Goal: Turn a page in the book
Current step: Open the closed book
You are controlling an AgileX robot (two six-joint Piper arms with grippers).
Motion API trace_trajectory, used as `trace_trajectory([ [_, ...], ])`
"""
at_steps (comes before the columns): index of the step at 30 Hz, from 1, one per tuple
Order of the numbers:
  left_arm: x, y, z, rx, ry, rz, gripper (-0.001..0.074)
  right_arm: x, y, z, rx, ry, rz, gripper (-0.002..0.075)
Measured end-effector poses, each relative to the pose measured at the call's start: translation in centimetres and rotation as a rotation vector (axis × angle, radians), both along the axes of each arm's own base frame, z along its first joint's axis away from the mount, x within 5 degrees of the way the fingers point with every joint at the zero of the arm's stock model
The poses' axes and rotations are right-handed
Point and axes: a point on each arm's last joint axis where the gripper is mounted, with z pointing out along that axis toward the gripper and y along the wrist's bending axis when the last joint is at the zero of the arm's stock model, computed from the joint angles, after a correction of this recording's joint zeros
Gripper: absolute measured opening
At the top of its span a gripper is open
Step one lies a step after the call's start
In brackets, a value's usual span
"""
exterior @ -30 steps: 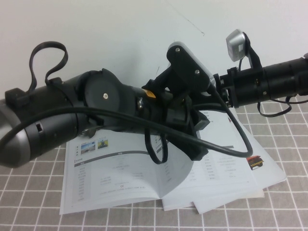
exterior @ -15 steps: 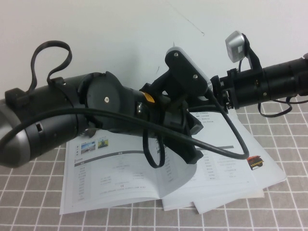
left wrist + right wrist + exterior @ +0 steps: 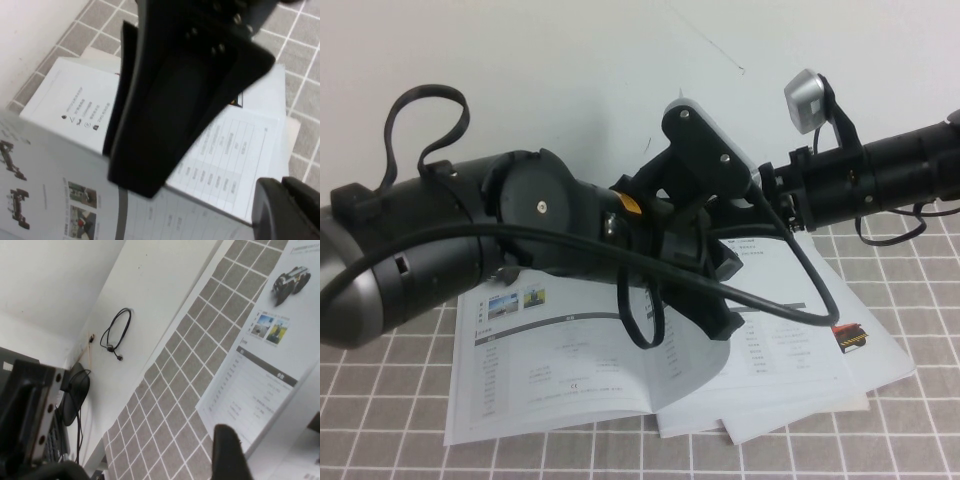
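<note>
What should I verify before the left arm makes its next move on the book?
1. Book lies open on the table: ok.
2. Left pincer over the book's middle, jaws shut: ok.
3. Page bowed up beside the spine, gripped by left pincer: cannot tell.
4. Right pincer near the book's far edge, open, holding nothing: ok.
5. Loose sheets under the book, clear of both pincers: ok.

Your left arm reached in low from the near left, its left gripper point(image 3: 705, 285) mid-scene with fingers shut, while your right gripper point(image 3: 767, 185), jaws open, came in from the far right.
</note>
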Motion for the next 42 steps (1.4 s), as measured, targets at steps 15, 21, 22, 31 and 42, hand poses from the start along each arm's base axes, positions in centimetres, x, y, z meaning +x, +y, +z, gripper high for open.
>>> trace_trajectory([
  [15, -0.1, -0.6, 0.6, -0.135, 0.05, 0.052, -0.0004, -0.8, 2.0, 0.0, -0.003, -0.002, 0.045, 0.0375],
  [21, -0.4, -1.0, 0.5, -0.137, 0.064, 0.006, -0.0004, -0.9, 2.2, -0.1, -0.007, -0.007, 0.044, 0.0375],
  [22, -0.4, -1.1, 0.3, -0.131, 0.067, 0.0, -0.0004, -0.8, 2.2, -0.1, -0.008, -0.01, 0.043, 0.0375],
  [31, 0.8, -2.4, -3.7, -0.04, 0.137, -0.026, -0.0004, -0.8, 2.2, 0.0, -0.005, -0.012, 0.038, 0.0375],
  [42, 1.2, -2.3, -5.4, 0.055, 0.151, -0.032, -0.0004, -0.6, 1.9, 0.1, -0.012, -0.045, 0.044, 0.0375],
])
